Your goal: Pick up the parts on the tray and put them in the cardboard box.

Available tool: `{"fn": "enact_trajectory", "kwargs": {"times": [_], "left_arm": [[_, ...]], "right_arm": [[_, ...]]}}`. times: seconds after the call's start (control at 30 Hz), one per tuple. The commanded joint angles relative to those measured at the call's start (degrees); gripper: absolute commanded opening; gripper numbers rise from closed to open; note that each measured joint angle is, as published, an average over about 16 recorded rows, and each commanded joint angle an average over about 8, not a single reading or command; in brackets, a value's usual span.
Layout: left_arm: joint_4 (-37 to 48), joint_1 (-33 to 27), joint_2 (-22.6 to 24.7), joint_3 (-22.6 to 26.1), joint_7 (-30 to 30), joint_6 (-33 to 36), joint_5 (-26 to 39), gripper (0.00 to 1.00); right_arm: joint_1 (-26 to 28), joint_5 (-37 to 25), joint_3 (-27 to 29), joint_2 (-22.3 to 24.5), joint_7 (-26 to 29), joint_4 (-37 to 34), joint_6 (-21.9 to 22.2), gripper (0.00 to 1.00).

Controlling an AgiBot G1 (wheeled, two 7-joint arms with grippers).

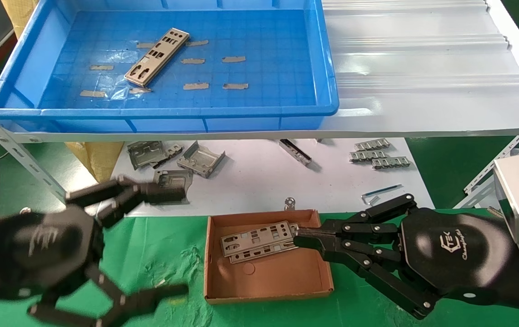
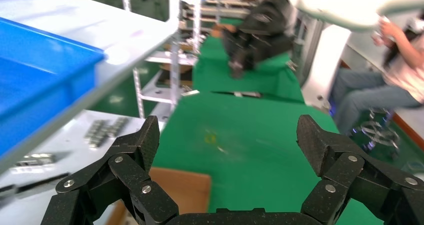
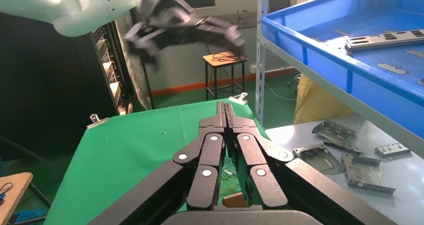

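Right gripper point(image 1: 296, 238) shut, empty, above the box point(image 1: 268, 277). Left gripper point(image 1: 168, 243) spread wide, empty. One plate point(image 1: 157, 56) lies in the tray point(image 1: 327, 63).

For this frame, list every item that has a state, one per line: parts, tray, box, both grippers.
Part in tray: lying flat, untouched.
Parts in box: two, overlapping, flat.
Blue tray: one part left.
Cardboard box: lidless, holding two parts.
Left gripper: open, empty, above the green cloth.
Right gripper: shut, tips at the parts in the box.
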Motion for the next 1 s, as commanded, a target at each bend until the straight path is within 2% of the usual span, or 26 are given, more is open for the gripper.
{"fn": "enact_trajectory", "kwargs": {"times": [0.03, 0.2, 0.47, 0.63, 0.77, 0.8, 1.0], "left_arm": [[0.5, -1.1, 0.3, 0.1, -0.8, -0.7, 0.2, 1.00], [8.3, -11.7, 5.1, 2.9, -0.7, -1.1, 6.4, 1.00], [31.3, -28.6, 15.2, 8.0, 4.3, -3.3, 17.4, 1.00], [44.6, -35.0, 20.3, 9.7, 8.2, -9.6, 22.2, 1.00], [51.8, -38.6, 23.6, 10.7, 10.8, -16.3, 25.1, 1.00], [53.3, -39.4, 24.4, 10.9, 11.4, -17.8, 25.7, 1.00], [60.3, -42.7, 27.8, 11.9, 13.6, -23.8, 27.9, 1.00]], "right_arm": [[0.0, 0.0, 0.0, 0.0, 0.0, 0.0, 0.0, 0.00], [0.0, 0.0, 0.0, 0.0, 0.0, 0.0, 0.0, 0.00], [0.0, 0.0, 0.0, 0.0, 0.0, 0.0, 0.0, 0.00], [0.0, 0.0, 0.0, 0.0, 0.0, 0.0, 0.0, 0.00], [0.0, 0.0, 0.0, 0.0, 0.0, 0.0, 0.0, 0.00], [0.0, 0.0, 0.0, 0.0, 0.0, 0.0, 0.0, 0.04], [0.0, 0.0, 0.0, 0.0, 0.0, 0.0, 0.0, 0.79]]}}
